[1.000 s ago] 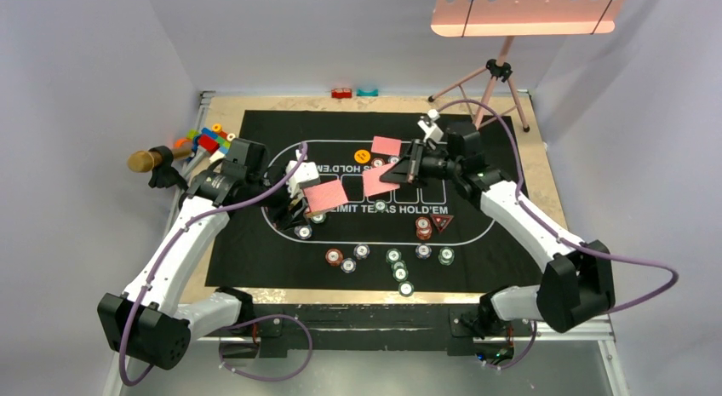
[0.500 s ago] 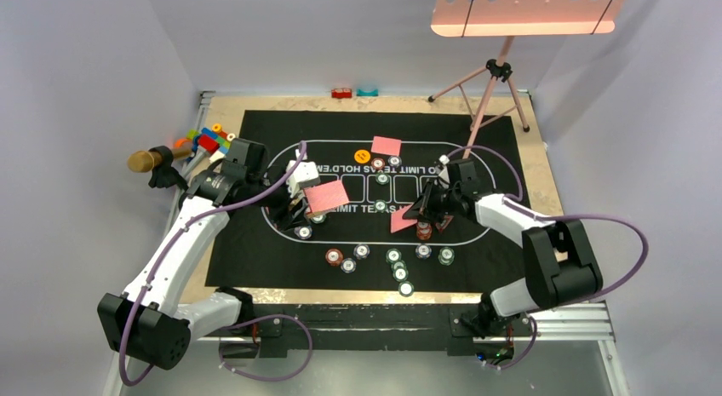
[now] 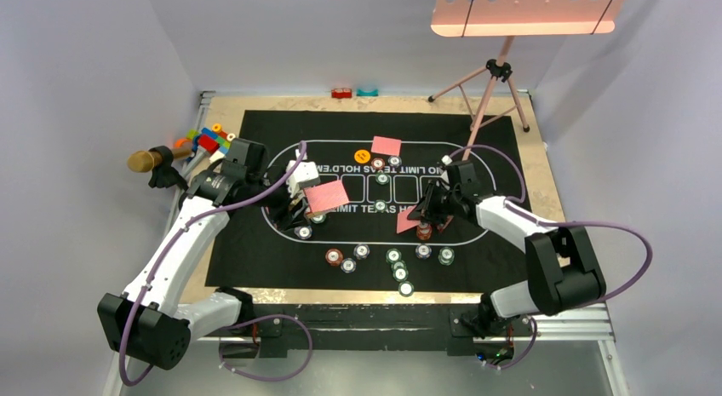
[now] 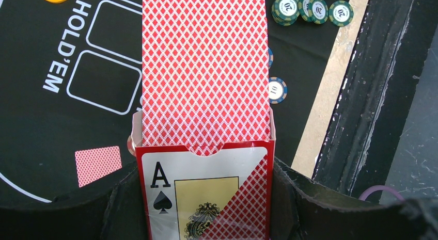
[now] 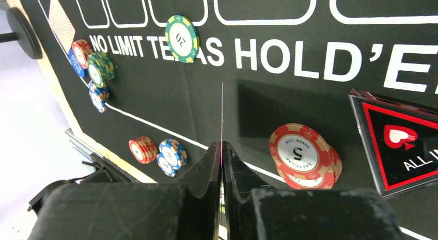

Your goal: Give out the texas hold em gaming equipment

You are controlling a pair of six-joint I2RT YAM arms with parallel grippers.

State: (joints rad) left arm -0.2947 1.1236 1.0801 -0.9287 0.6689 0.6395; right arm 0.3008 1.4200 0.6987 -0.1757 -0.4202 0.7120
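My left gripper [image 4: 205, 198] is shut on a red card box [image 4: 206, 193], and a deck of red-backed playing cards [image 4: 205, 69] sticks out of its open end. In the top view that gripper [image 3: 305, 194] hovers over the left of the black poker mat [image 3: 255, 243]. My right gripper [image 5: 222, 144] is shut on a single card, seen edge-on [image 5: 222, 113]. It tilts low over the mat [image 3: 407, 220], just left of a red chip stack [image 5: 304, 156] and the red triangle marker [image 5: 403, 142]. Another card [image 3: 386, 146] and an orange disc [image 3: 363, 156] lie at the far side.
Several chips [image 3: 396, 264] are scattered along the mat's near side, and others sit by the printed boxes [image 3: 382, 179]. A gold-headed microphone [image 3: 146, 161] and toy bricks [image 3: 207, 140] lie off the mat at the left. A pink tripod [image 3: 489, 89] stands at the back right.
My right arm has swung from the mat's far centre toward the near right and lowered, carrying its card down beside the red chip stack. The left arm has not moved.
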